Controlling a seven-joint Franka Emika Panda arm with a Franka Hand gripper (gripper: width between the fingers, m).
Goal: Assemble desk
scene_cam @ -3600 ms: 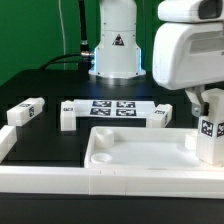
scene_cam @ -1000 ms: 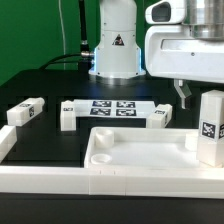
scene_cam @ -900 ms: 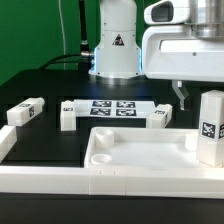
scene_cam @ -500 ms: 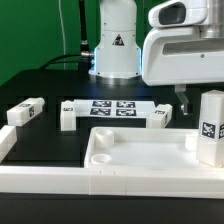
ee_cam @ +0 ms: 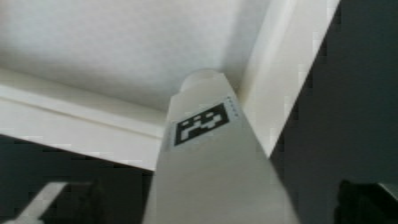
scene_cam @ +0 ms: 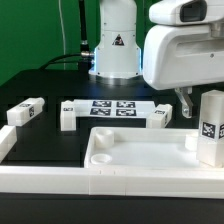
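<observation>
My wide, empty pincer (scene_cam: pixel 190 102) hangs beside the upright leg (scene_cam: pixel 210 128); a careless swing could topple it off the tabletop (scene_cam: pixel 130 165).

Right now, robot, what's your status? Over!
Gripper open, empty, by the upright leg. Tabletop flat, three legs loose on the table. Nothing in the way.

Gripper (scene_cam: pixel 191 103), jaws apart, hovers over upright leg (scene_cam: pixel 210 128) on tabletop (scene_cam: pixel 135 152)
</observation>
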